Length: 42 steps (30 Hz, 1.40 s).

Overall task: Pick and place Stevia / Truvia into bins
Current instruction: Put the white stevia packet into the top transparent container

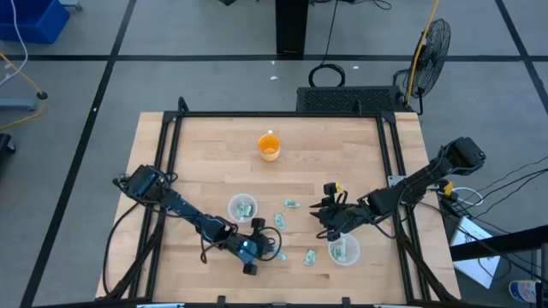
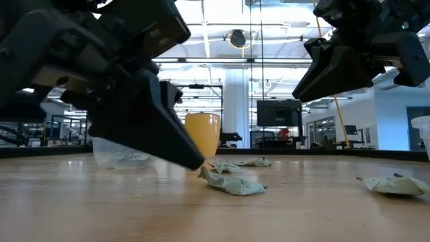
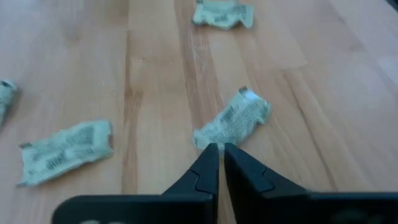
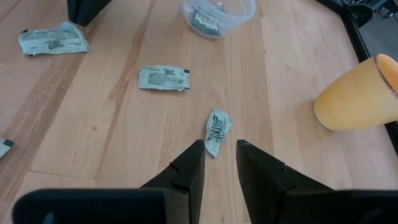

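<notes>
- Table [image 1: 205, 145]: wooden top; your work sits along its front half.
- Left arm: reaches from the left edge toward the front middle, stretched low. Left gripper [image 3: 216, 149] is down at the tabletop, fingers closed together, tips touching the edge of a crumpled packet [image 3: 233, 120], not clamping it.
- Right arm: comes in from the right edge, bent, wrist aimed inward. Right gripper [image 4: 216, 148] hovers with fingers slightly parted, empty, a small packet [image 4: 217, 130] just ahead of them.
- Orange cup [image 1: 269, 146]: back middle, well apart from both grippers.
- Bins: left bin [image 1: 242, 207] and right bin [image 1: 343, 250], each with packets inside.
- Other packets lie loose between the bins, e.g. [image 1: 291, 204].
</notes>
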Motion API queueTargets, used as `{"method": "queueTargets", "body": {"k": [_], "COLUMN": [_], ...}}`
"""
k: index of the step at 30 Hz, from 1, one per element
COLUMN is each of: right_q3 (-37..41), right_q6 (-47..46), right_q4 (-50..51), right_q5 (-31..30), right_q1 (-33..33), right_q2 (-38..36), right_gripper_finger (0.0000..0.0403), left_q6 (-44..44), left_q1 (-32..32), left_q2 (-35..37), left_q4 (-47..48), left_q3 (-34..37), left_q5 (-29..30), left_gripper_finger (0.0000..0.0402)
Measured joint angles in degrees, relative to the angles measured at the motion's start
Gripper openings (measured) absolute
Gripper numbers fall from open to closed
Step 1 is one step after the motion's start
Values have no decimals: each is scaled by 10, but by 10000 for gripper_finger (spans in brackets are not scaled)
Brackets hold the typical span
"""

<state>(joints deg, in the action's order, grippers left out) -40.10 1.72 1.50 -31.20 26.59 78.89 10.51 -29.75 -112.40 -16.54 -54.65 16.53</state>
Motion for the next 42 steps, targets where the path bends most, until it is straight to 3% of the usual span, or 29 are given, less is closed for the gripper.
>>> {"method": "queueTargets", "body": {"k": [12, 17, 22, 26, 33, 37, 42], "right_q3": [0, 0, 0, 0, 0, 0, 0], "right_q6": [0, 0, 0, 0, 0, 0, -1], "right_q4": [0, 0, 0, 0, 0, 1, 1], "right_q5": [0, 0, 0, 0, 0, 0, 0], "right_q1": [0, 0, 0, 0, 0, 0, 0], "right_q2": [0, 0, 0, 0, 0, 0, 0], "right_gripper_finger": [84, 84, 84, 84, 84, 84, 84], "left_q6": [-21, -20, -10, -10, -28, -34, -29], "left_q1": [-4, 11, 20, 15, 16, 15, 10], "left_q2": [0, -4, -39, -45, -36, -6, 90], "left_q4": [-29, -36, -77, -79, -67, -46, 86], "left_q3": [0, 0, 0, -1, 0, 0, 0], "left_q5": [-9, -14, -51, -44, -25, 5, 57], "left_gripper_finger": [154, 171, 150, 119, 19, 24, 18]}}
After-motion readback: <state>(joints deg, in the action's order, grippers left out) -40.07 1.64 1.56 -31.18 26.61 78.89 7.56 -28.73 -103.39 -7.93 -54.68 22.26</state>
